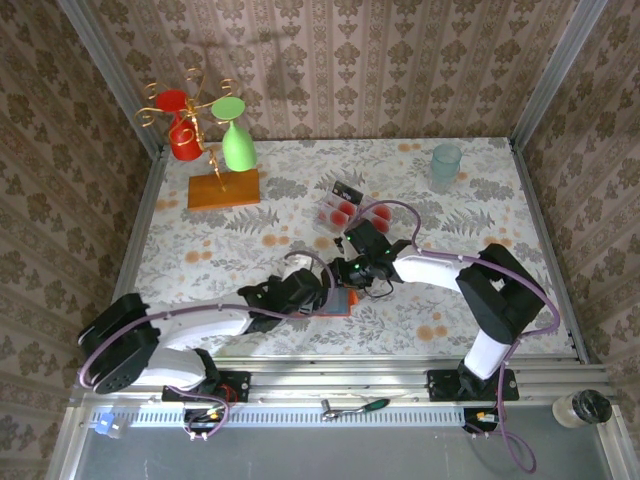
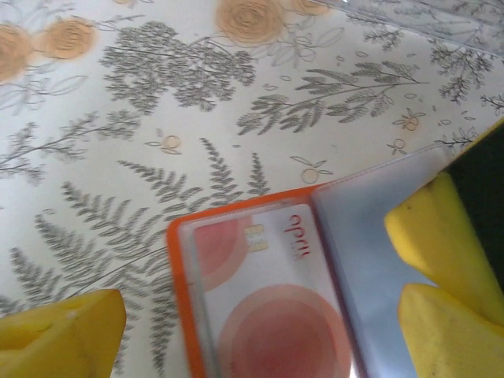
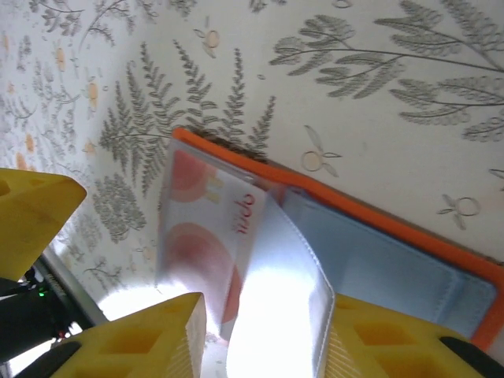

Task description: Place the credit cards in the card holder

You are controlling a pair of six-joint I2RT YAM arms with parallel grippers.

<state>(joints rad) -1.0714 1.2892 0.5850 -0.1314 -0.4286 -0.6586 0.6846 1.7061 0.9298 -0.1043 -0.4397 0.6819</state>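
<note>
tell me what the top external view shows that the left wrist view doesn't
Top external's extras: the left arm, the right arm, credit cards in a clear holder, a blue cup, the glass stand. Left wrist's extras: readable lettering on an inserted card. Shared: the card holder and the floral table.

At the far left of the flower-printed tablecloth (image 1: pixel 200 250) a gold wire stand (image 1: pixel 212 128) is seen planted in an orange wooden block (image 1: pixel 223 189), and a red glass (image 1: pixel 182 135) and a green glass (image 1: pixel 236 145) are hung from it side by side. A pale blue cup (image 1: pixel 445 163) is set upright near the far right corner, well apart from the stand. On the metal rail (image 1: pixel 300 385) at the near edge a green-handled tool (image 1: pixel 352 407) is laid flat, and a dark-lidded jar (image 1: pixel 583 408) is stood off to its right.
</note>
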